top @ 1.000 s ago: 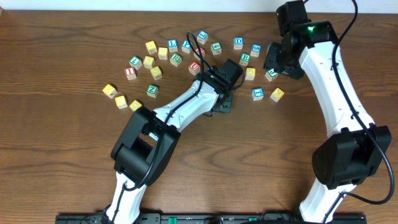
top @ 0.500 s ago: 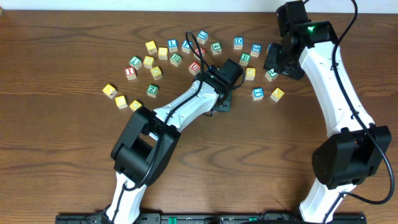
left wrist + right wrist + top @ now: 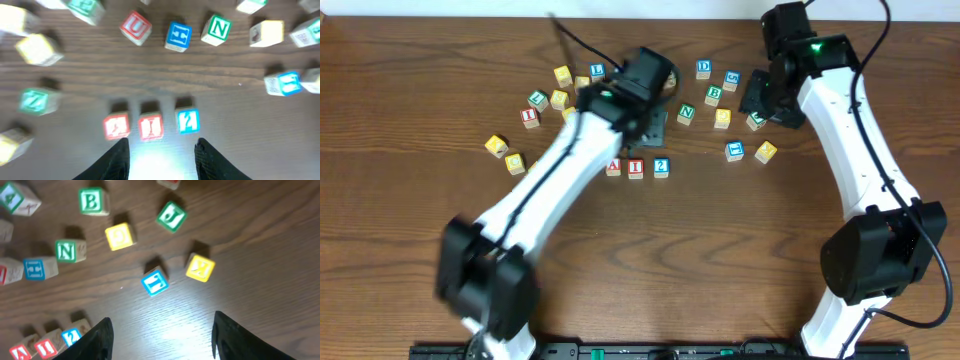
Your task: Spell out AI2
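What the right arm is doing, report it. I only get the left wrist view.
Observer: The right gripper hangs open and empty near a yellow block, well away from your row.
Operator: Read the row out from overhead.
Observer: It is sharp there: A, I, 2, left to right, side by side.

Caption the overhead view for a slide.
A block, I block and 2 block sit in a row, left end effector just beyond them.
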You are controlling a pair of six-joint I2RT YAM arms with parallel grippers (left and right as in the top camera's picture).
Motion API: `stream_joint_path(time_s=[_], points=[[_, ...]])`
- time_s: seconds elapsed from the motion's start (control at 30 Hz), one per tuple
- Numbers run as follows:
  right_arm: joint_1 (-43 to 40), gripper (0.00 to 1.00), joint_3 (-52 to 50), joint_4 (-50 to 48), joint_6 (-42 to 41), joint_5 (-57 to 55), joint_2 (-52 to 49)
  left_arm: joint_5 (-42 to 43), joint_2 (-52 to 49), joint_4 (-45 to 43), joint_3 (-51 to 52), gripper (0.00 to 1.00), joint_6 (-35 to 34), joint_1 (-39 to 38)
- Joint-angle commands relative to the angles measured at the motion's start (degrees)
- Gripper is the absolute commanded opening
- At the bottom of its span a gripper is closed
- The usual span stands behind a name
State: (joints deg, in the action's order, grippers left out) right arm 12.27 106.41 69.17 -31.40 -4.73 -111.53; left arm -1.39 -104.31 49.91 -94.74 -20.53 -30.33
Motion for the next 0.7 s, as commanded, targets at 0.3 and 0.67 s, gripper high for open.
stream_joint_path(time_s=[0.3,0.67], points=[[11.1,0.19,-14.2,-11.8,-2.4,4.7,0.8,5.5,2.1,8.5,6.4,0.08,8.8,15.8],[11.8,0.03,-22.5,-22.5,-2.7,9.8,0.4,13.0,0.8,-3.5,20.0,0.07,15.5,19.1]])
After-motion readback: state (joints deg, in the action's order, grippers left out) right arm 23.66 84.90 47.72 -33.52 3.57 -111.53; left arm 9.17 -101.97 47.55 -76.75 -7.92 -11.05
